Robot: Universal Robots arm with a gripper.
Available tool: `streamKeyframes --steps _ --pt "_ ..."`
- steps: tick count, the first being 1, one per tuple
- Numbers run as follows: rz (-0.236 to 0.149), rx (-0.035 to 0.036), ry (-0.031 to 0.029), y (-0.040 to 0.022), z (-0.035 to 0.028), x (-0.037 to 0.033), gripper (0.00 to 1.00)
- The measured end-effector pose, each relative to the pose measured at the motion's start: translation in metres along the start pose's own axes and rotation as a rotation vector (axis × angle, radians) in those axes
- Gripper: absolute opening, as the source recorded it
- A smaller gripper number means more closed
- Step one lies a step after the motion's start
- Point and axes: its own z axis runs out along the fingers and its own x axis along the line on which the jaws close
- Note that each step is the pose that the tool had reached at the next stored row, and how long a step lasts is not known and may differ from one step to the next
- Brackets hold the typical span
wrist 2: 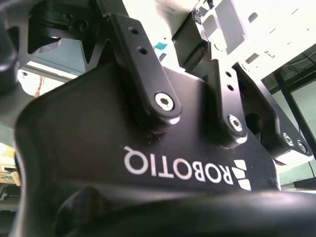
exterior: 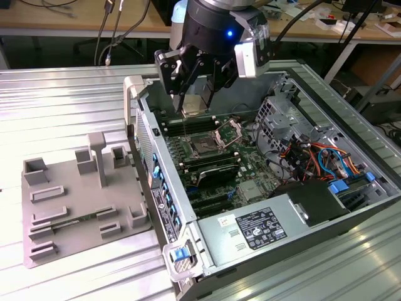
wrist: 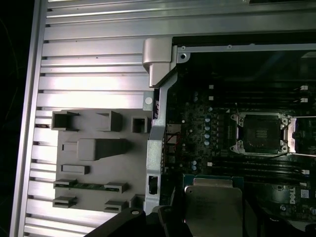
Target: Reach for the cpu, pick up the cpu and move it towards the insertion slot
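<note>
- Exterior view: the gripper [exterior: 193, 100] hangs over the open computer case [exterior: 326, 200], its fingers closed on the cpu [exterior: 192, 104], which shows as a pale square plate clamped between them.
- Exterior view: the insertion slot [exterior: 205, 147] lies lower than the held cpu and well off toward the exterior view's right, with clear air between the two. Its hinged plate [exterior: 229, 132] stands raised on the side toward the exterior view's right, leaving the dark socket uncovered.
- Exterior view: judged from this, pickup is complete and the chip is well along its carry toward the socket, though not yet over it.
- Exterior view: the case rests on a ribbed metal table [exterior: 69, 106]; the grey moulded tray [exterior: 75, 188] sits beside it toward the exterior view's left. Benches and cables stand in the room behind.
- Second wrist view: the black gripper body [wrist 2: 163, 163] and its finger linkages [wrist 2: 148, 74] are seen close up from behind; finger spacing cannot be judged here.
- First wrist view: the cpu [wrist: 213, 207] appears flat and face-on, metal lid outward, edges roughly square to the board.
- First wrist view: the insertion slot [wrist: 260, 132] sits well apart from the chip across green board, memory slots between; the tray [wrist: 94, 163] lies outside the case wall.
</note>
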Motion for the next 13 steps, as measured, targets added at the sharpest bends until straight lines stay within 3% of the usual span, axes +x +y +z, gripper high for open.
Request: streamKeyframes --steps 13 --pt "0.000 -0.0001 -0.0001 -0.0005 0.0001 -0.0096 0.55"
